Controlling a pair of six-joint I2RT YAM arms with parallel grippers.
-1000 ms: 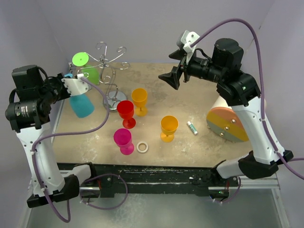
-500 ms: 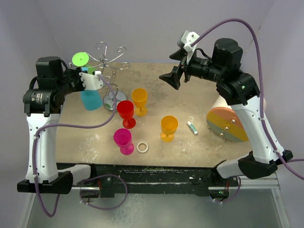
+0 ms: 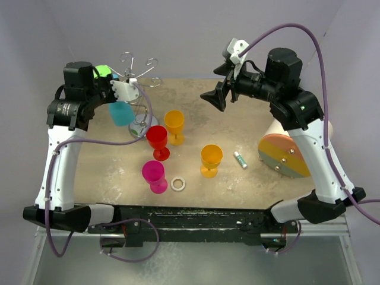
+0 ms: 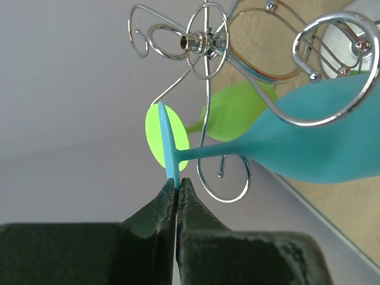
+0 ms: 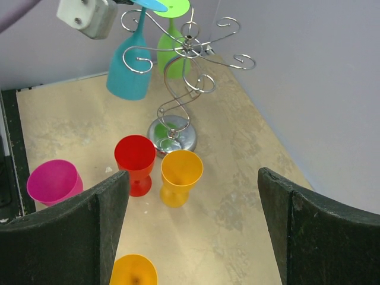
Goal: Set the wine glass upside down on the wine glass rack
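Note:
My left gripper (image 4: 177, 181) is shut on the edge of the foot of a blue wine glass (image 4: 320, 136), which it holds upside down in the air. The glass's stem lies among the curled arms of the silver wine glass rack (image 4: 199, 40); whether it rests on one I cannot tell. From above, the blue wine glass (image 3: 122, 113) hangs left of the wine glass rack (image 3: 141, 95), under my left gripper (image 3: 133, 83). A green glass (image 4: 234, 113) hangs upside down on the rack behind it. My right gripper (image 3: 215, 98) is open and empty, high above the table's far middle.
A red glass (image 3: 157, 138) and an orange glass (image 3: 174, 122) stand upright beside the rack's round base (image 5: 172, 138). Nearer are a pink glass (image 3: 153, 172), a second orange glass (image 3: 211, 157), a white ring (image 3: 178, 184), a small tube (image 3: 240, 159) and a striped disc (image 3: 284, 155).
My left arm has swung right and toward the back wall, carrying the blue glass from left of the table in among the rack's arms. The right arm has not moved.

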